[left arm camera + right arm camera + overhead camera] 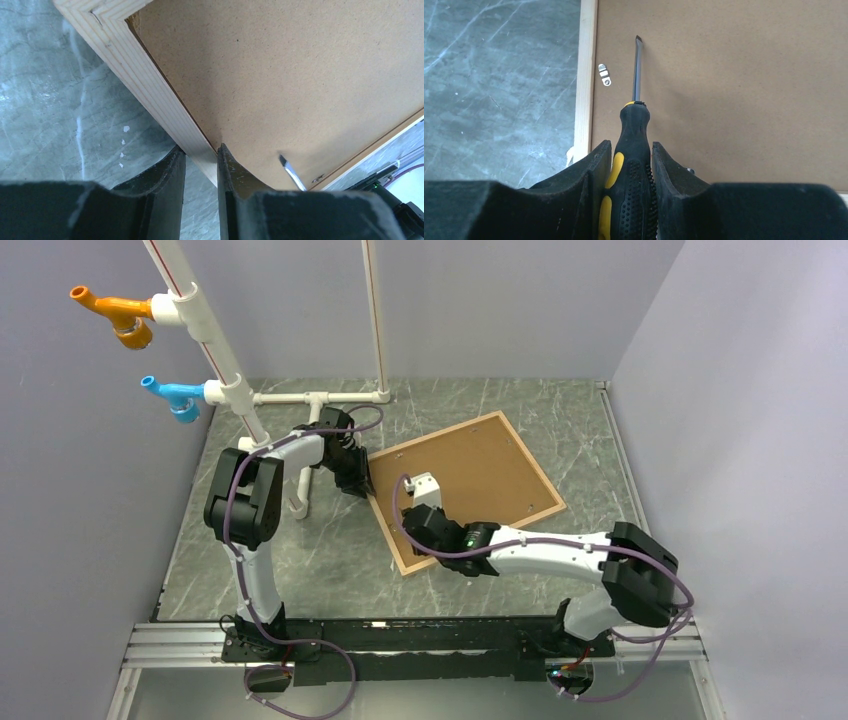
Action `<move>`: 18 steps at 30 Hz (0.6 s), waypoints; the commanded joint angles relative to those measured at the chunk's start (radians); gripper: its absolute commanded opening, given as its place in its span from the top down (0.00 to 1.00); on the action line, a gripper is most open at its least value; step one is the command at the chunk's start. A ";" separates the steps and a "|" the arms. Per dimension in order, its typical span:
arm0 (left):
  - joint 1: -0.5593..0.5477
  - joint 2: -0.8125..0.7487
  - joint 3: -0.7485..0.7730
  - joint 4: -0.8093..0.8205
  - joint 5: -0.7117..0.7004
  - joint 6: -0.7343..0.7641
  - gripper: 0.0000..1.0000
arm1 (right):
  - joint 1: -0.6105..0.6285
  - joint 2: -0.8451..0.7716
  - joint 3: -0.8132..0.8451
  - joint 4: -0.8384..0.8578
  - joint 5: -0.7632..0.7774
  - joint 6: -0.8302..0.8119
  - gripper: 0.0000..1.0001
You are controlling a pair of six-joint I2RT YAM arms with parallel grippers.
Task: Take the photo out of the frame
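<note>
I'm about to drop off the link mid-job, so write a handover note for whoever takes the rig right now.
Left hand: shut on the frame, pinching its side moulding.
Right hand: shut on the screwdriver, with the blade over the brown back of the photo. The tip is just past a small metal tab beside the frame's inner edge.
The frame lies face down on the table with the photo inside, back up.
Done: frame steadied, tool in hand.
Left: probably turn any other tabs aside, then lift the photo out.
</note>
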 commanded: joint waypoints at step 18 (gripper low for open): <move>0.027 -0.079 0.022 0.004 -0.087 0.103 0.94 | -0.618 -0.570 -0.056 -0.566 -0.393 0.143 1.00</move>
